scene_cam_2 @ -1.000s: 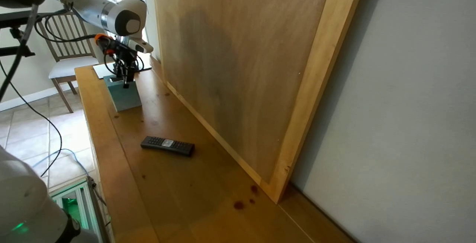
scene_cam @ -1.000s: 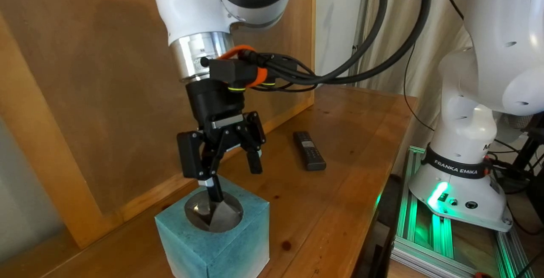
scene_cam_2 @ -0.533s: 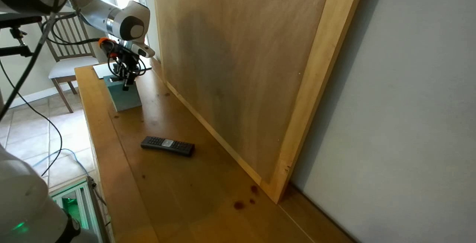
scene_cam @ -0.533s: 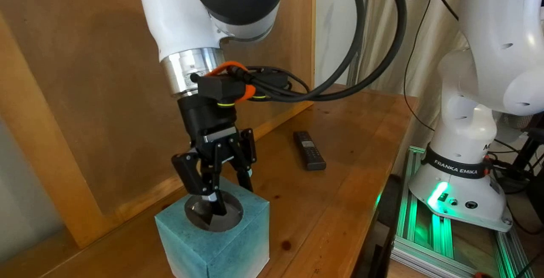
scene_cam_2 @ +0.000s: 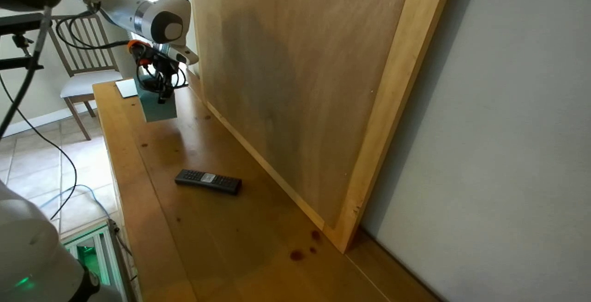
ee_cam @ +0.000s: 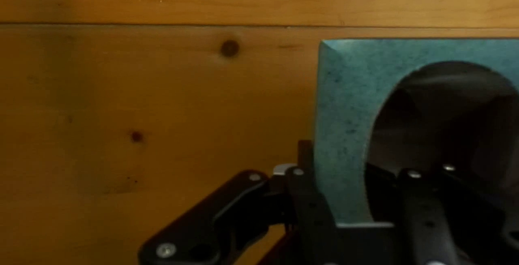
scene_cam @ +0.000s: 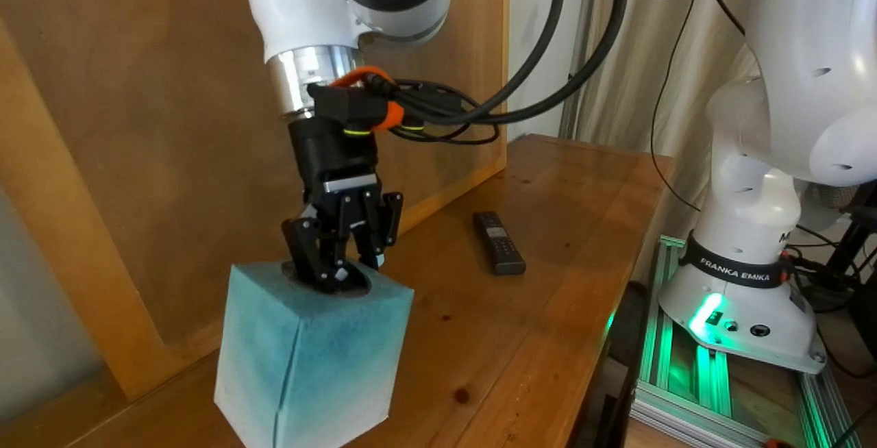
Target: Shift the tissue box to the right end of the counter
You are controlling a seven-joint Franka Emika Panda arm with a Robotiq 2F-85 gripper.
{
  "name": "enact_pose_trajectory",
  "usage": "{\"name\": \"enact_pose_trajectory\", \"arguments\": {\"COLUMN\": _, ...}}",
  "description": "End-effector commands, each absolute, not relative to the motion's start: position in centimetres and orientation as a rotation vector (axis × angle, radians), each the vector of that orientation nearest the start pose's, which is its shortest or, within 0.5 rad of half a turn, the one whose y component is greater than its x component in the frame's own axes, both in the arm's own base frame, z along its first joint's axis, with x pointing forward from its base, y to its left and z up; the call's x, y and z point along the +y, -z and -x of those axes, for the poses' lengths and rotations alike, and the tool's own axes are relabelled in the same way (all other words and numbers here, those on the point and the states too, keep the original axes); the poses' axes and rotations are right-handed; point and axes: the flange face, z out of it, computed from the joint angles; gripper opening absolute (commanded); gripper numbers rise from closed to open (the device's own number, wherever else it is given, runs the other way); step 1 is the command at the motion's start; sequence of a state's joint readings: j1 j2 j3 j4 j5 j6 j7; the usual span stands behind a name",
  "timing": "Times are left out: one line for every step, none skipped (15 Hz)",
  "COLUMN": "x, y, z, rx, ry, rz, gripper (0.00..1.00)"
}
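A board wall [scene_cam_2: 300, 71] backed the wooden table [scene_cam_2: 231, 228]; above it, far left in an exterior view, the tissue box [scene_cam_2: 157, 111] hung tilted, one side pinched in the gripper [ee_cam: 340, 161]. That off-centre hold could let the box swing, tear or drop.

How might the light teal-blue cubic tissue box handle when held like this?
Probably light for its size: the black pincer holds the tissue box off the brown wooden counter by one side. That uneven grip may let it swing or tilt. Beside the dark round opening, its thin-looking top could flex.
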State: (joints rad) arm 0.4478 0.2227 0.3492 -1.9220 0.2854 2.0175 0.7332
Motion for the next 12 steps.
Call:
{"name": "enact_pose_trajectory", "arguments": {"x": 37.9, "y": -41.2, "z": -39.1, "rx": 0.322, "ry": -0.352, "rz": 2.902, "gripper": 0.0}}
{"name": "enact_pose_trajectory", "arguments": {"x": 36.6, "y": -41.7, "z": -38.7, "rx": 0.375, "ry": -0.355, "rz": 2.898, "gripper": 0.0}}
{"name": "enact_pose_trajectory", "arguments": {"x": 35.0, "y": -42.1, "z": -38.1, "rx": 0.46, "ry": -0.363, "rz": 2.902, "gripper": 0.0}}
{"name": "enact_pose_trajectory", "arguments": {"x": 33.2, "y": -42.4, "z": -37.2, "rx": 0.55, "ry": -0.37, "rz": 2.901, "gripper": 0.0}}
{"name": "enact_pose_trajectory", "arguments": {"x": 31.5, "y": -42.7, "z": -36.6, "rx": 0.626, "ry": -0.362, "rz": 2.895, "gripper": 0.0}}
{"name": "enact_pose_trajectory", "arguments": {"x": 29.8, "y": -42.8, "z": -35.5, "rx": 0.705, "ry": -0.356, "rz": 2.894, "gripper": 0.0}}
{"name": "enact_pose_trajectory", "arguments": {"x": 28.2, "y": -42.9, "z": -34.7, "rx": 0.779, "ry": -0.353, "rz": 2.887, "gripper": 0.0}}
{"name": "enact_pose_trajectory", "arguments": {"x": 26.8, "y": -43.1, "z": -33.7, "rx": 0.856, "ry": -0.357, "rz": 2.88, "gripper": 0.0}}
{"name": "enact_pose_trajectory", "arguments": {"x": 25.3, "y": -43.2, "z": -32.7, "rx": 0.933, "ry": -0.354, "rz": 2.872, "gripper": 0.0}}
{"name": "enact_pose_trajectory", "arguments": {"x": 24.2, "y": -43.5, "z": -31.7, "rx": 1.008, "ry": -0.352, "rz": 2.856, "gripper": 0.0}}
{"name": "enact_pose_trajectory", "arguments": {"x": 23.6, "y": -44.0, "z": -30.8, "rx": 1.075, "ry": -0.367, "rz": 2.825, "gripper": 0.0}}
{"name": "enact_pose_trajectory", "arguments": {"x": 25.6, "y": -43.1, "z": -33.5, "rx": 0.94, "ry": -0.372, "rz": 2.899, "gripper": 0.0}}
